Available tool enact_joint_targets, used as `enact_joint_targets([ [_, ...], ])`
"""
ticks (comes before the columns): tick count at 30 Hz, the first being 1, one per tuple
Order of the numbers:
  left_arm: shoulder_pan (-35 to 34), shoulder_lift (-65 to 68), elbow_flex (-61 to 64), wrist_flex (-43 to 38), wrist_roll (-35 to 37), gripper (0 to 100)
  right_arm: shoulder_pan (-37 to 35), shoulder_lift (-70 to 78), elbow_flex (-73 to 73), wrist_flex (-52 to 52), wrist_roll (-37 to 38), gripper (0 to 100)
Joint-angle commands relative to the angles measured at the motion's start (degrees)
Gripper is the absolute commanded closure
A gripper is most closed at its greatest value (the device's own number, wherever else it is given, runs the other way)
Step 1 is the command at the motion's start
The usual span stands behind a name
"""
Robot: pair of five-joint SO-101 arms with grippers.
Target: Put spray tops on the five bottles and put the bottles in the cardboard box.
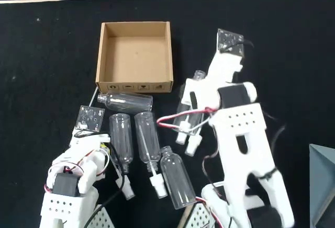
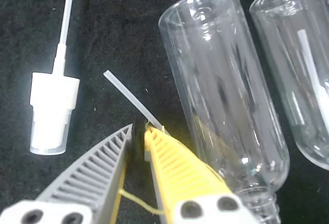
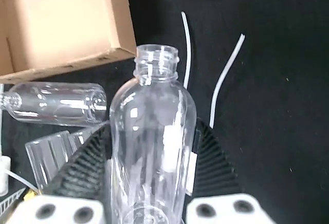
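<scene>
Right pincer (image 3: 151, 129), closed round an uncapped bottle (image 3: 154, 90) just off the near right corner of the cardboard box (image 1: 135, 87), grips smooth round plastic, so I judge the bottle could twist or slip when a top is pushed on. Left pincer (image 2: 139, 128), shut to a sliver on what looks like a dip tube (image 2: 126, 94) beside a lying bottle (image 2: 226, 95), could bend or drop so thin a thing.

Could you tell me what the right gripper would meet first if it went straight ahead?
Holding the bottle, the right gripper would probably meet the table first, just beside the cardboard box corner, though depth is unclear.
</scene>
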Motion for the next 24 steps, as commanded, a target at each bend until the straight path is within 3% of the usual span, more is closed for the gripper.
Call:
enact_joint_targets([
  [1,-0.75,-1.41,1.27,0.35,-0.09,97,1.05,-5.93,1.98,-4.75,0.7,98.7],
  [24,-0.75,-1.41,1.27,0.35,-0.09,97,1.14,-25.45,21.23,-23.82,0.7,98.7],
])
